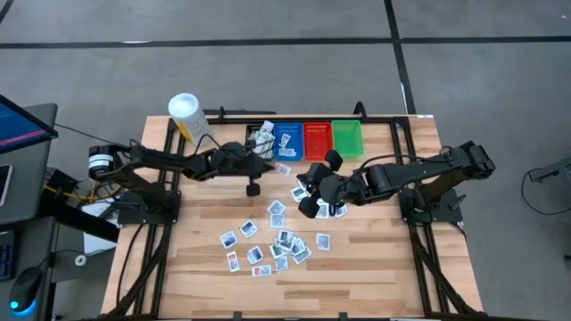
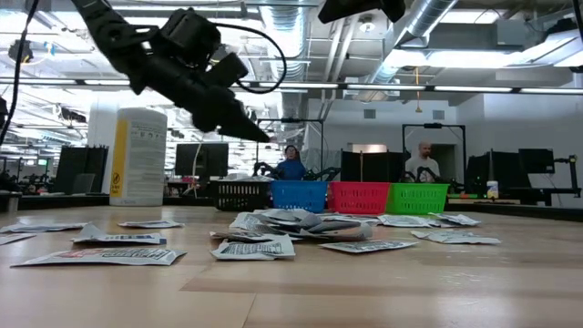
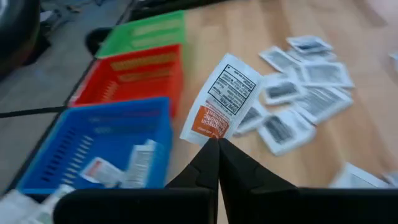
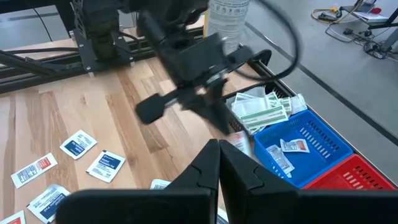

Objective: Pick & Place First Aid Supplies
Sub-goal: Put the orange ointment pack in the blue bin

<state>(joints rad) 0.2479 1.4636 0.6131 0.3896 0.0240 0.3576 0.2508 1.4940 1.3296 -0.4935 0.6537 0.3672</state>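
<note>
The wooden table (image 1: 375,276) filled the middle of the high view, with both dark arms reaching in from the sides. Along its top edge sat a row of bins: a black bin (image 1: 260,137), a blue bin (image 1: 288,140), a red bin (image 1: 318,139) and a green bin (image 1: 347,136), with a white tub with a yellow label (image 1: 186,116) off to the upper left.

The left gripper (image 3: 217,144) hung up near the black and blue bins, fingers pressed together and pinching the bottom edge of one packet with an orange band (image 3: 220,102). That packet was up in the air just beside the blue bin in the left wrist view.

The right gripper (image 4: 219,147) sat at center-right of the high view, over the packets there, fingers pressed together with nothing visibly in them.

The rest of the first aid packets (image 1: 272,245) were scattered flat in the lower middle of the table, and a few already lay inside the blue bin and the black one. Two people showed far back in the low view.
</note>
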